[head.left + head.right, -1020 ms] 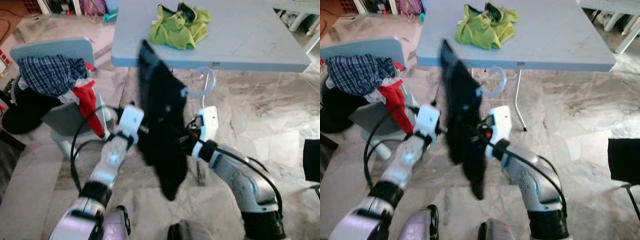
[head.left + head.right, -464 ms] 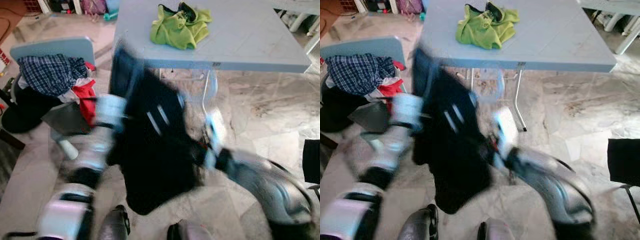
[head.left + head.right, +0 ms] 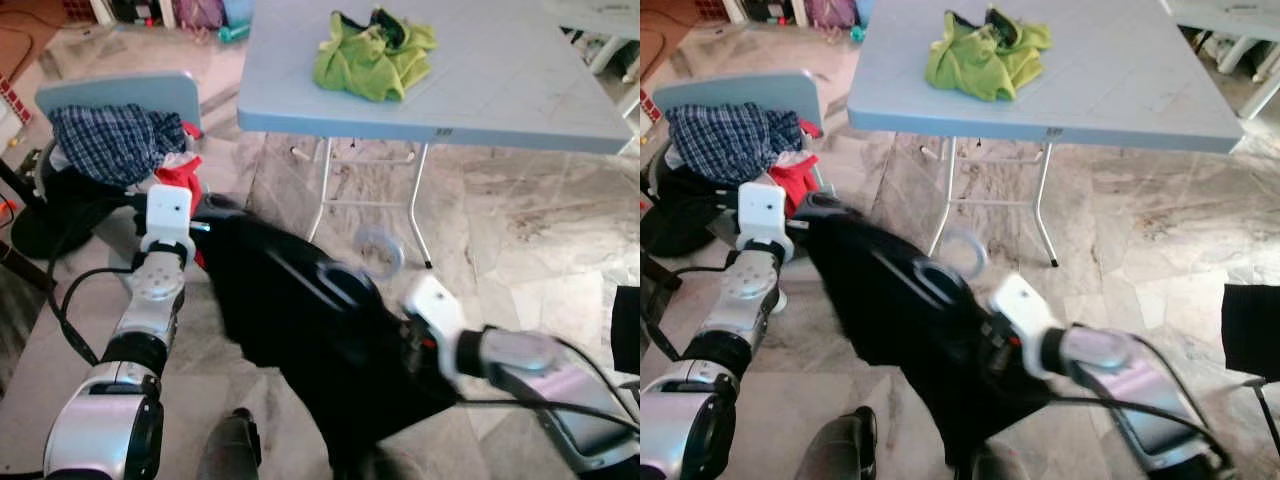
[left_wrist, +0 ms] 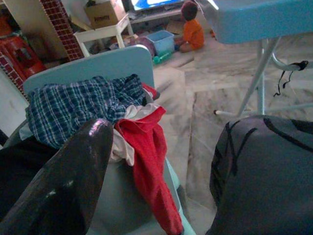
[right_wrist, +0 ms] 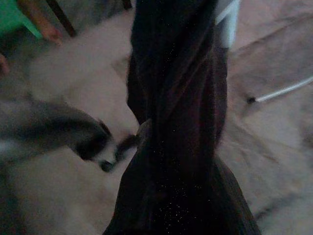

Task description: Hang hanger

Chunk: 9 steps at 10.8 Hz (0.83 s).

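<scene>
You have the black garment [image 3: 300, 330] on its pale hanger [image 3: 378, 250] stretched low between both arms, over the floor in front of the desk [image 3: 520, 90]. Left claw [image 3: 205, 222] sits at the garment's upper corner; whether it is spread or pinching cannot be told. Right claw [image 3: 405, 345] is buried in the cloth, its state equally unclear. Main risk, in my judgement: the hook tips and the garment slides off, since the cloth hangs loose and heavy. No rail in view. The chair [image 3: 120, 95] piled with clothes [image 3: 115, 145] crowds your left; desk legs [image 3: 322, 190] stand ahead; a green garment [image 3: 375, 55] lies on the desk
</scene>
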Motion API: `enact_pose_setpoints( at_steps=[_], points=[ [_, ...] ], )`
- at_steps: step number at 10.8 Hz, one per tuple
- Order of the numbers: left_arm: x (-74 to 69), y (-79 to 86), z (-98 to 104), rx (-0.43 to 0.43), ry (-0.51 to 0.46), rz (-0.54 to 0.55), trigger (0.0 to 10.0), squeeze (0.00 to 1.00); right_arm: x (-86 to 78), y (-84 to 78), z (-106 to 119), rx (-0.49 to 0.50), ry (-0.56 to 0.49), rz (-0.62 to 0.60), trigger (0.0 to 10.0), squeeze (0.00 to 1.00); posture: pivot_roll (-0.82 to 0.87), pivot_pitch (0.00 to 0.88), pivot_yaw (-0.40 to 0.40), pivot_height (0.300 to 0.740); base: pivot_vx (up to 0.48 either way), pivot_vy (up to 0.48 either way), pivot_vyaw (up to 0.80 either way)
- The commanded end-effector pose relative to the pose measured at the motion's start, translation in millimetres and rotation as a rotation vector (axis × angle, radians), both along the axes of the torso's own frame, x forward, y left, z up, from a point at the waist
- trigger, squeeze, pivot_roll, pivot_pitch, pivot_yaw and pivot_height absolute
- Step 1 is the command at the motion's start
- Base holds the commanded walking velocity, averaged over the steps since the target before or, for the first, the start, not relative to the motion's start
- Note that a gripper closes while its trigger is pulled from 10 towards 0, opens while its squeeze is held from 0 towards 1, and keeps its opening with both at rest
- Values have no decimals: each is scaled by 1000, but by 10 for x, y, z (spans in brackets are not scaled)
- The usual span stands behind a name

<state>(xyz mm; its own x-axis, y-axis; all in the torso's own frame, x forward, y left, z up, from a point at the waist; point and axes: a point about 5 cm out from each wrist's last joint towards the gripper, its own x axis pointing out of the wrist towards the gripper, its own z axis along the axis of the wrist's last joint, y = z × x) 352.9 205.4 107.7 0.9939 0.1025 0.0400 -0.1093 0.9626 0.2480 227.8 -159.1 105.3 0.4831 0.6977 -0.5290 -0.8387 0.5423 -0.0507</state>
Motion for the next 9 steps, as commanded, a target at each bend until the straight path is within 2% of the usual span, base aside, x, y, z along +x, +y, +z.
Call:
enact_pose_setpoints(
  at_steps=[1,2,3,4,5,8,9],
  points=[
    [10,98,90,-3,-49,49,10000,0,-27,-94,-68,-74,-2,19,10000,0,-74,160,-70,740,0,0,0],
    [5,111,103,-22,-67,59,10000,0,-40,-187,-126,-127,-8,40,10000,0,-74,160,-70,740,0,0,0],
    [0,113,93,-27,-65,61,10000,0,-57,-216,-120,-121,-10,65,10000,0,-74,160,-70,740,0,0,0],
    [-4,140,77,-70,-58,76,10000,0,-90,-263,-94,-109,-17,108,10000,0,-74,160,-70,740,0,0,0],
    [0,181,54,-129,-34,93,10000,0,-138,-379,-44,-113,-29,166,10000,0,-80,157,-65,740,0,0,0],
    [-23,117,-96,-193,46,71,10000,0,-55,-402,296,53,-125,174,10000,0,-86,157,-61,740,0,0,0],
    [-24,25,-126,-201,57,34,10000,0,-2,-411,324,50,-165,162,10000,0,-85,154,-61,740,0,0,0]
  ],
)
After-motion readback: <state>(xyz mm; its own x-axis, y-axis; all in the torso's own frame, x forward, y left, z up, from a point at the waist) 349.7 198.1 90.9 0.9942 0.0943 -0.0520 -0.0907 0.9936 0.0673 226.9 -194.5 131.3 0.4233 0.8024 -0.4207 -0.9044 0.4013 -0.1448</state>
